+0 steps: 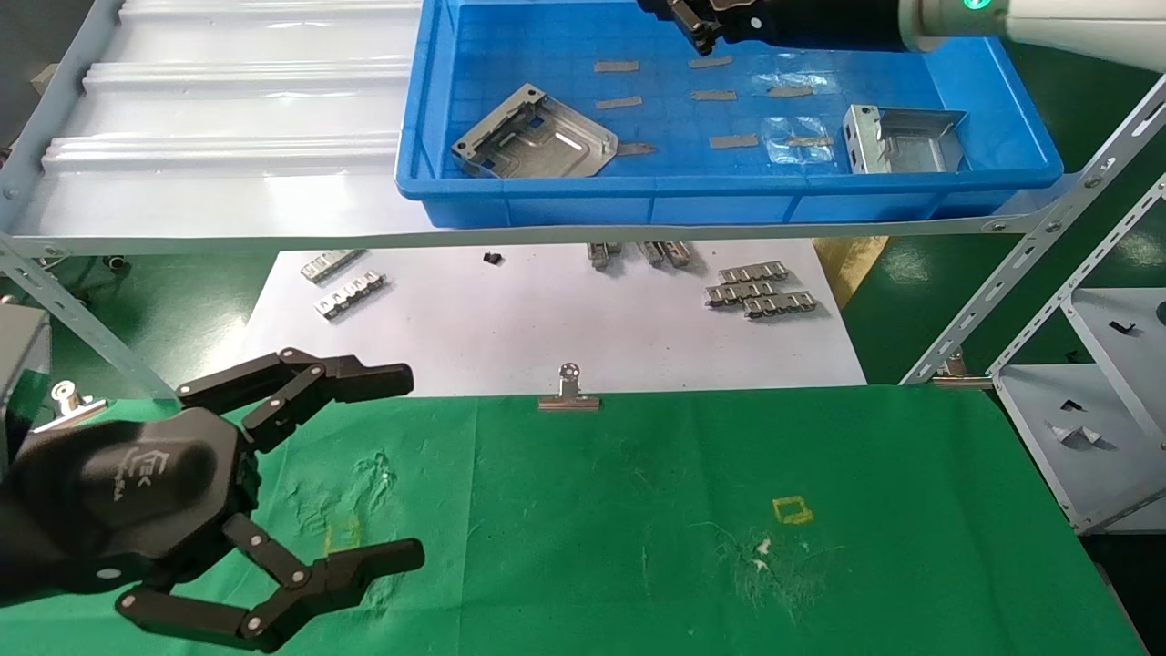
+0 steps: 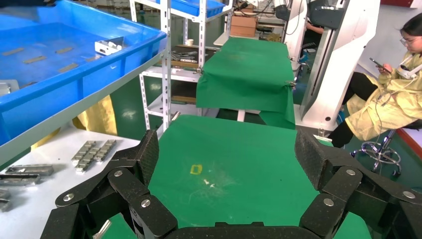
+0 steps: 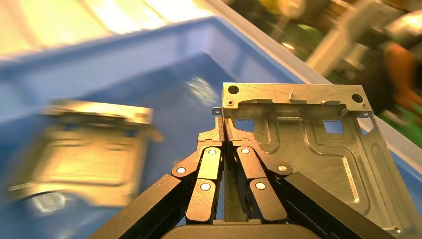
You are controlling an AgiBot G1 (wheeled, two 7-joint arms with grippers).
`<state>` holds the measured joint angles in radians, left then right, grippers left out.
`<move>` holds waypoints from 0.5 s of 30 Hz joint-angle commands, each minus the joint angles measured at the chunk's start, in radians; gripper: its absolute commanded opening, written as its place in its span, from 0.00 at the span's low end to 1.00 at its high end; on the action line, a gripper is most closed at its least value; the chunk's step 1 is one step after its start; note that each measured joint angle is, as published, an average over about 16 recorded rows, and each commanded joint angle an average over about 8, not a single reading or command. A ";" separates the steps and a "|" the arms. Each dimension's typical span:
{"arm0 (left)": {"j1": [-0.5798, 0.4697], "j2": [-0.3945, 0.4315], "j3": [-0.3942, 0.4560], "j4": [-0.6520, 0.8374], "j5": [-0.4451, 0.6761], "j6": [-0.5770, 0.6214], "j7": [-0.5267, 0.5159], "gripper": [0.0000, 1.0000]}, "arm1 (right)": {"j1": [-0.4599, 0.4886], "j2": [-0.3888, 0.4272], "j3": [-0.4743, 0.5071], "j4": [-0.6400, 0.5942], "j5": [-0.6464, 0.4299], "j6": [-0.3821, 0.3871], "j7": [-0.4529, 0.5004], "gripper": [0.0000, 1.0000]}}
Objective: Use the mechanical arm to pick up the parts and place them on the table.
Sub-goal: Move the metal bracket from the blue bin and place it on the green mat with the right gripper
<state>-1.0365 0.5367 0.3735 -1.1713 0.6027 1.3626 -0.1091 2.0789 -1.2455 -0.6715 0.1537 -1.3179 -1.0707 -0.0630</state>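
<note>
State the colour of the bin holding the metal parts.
Blue; the bin shows best in the head view, with two silver parts lying inside.

Blurred part (image 3: 84, 149) (right wrist view)

The right arm reaches in from 1 o'clock in the head view, white shell then dark forearm, stretched far forward and pointing toward 9 o'clock. Its right hand (image 1: 697, 23) sits at 12 o'clock; the right wrist view shows its fingertips (image 3: 217, 135) pressed together. The left hand (image 1: 401, 465) hovers low at 8 o'clock, fingers (image 1: 369, 381) spread wide apart, holding nothing, pointing toward 3 o'clock
</note>
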 commanded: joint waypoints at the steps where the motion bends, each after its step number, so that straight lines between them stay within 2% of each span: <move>1: 0.000 0.000 0.000 0.000 0.000 0.000 0.000 1.00 | 0.013 0.026 0.012 -0.002 0.022 -0.083 -0.017 0.00; 6: 0.000 0.000 0.000 0.000 0.000 0.000 0.000 1.00 | 0.037 0.084 -0.004 0.036 0.015 -0.338 -0.088 0.00; 9: 0.000 0.000 0.000 0.000 0.000 0.000 0.000 1.00 | 0.049 0.106 -0.037 0.077 -0.010 -0.459 -0.139 0.00; 12: 0.000 0.000 0.000 0.000 0.000 0.000 0.000 1.00 | 0.050 0.128 -0.077 0.137 -0.013 -0.526 -0.164 0.00; 15: 0.000 0.000 0.000 0.000 0.000 0.000 0.000 1.00 | 0.030 0.171 -0.127 0.240 0.028 -0.539 -0.151 0.00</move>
<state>-1.0365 0.5367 0.3735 -1.1713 0.6027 1.3626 -0.1091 2.0974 -1.0505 -0.8110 0.4323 -1.2559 -1.5963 -0.1875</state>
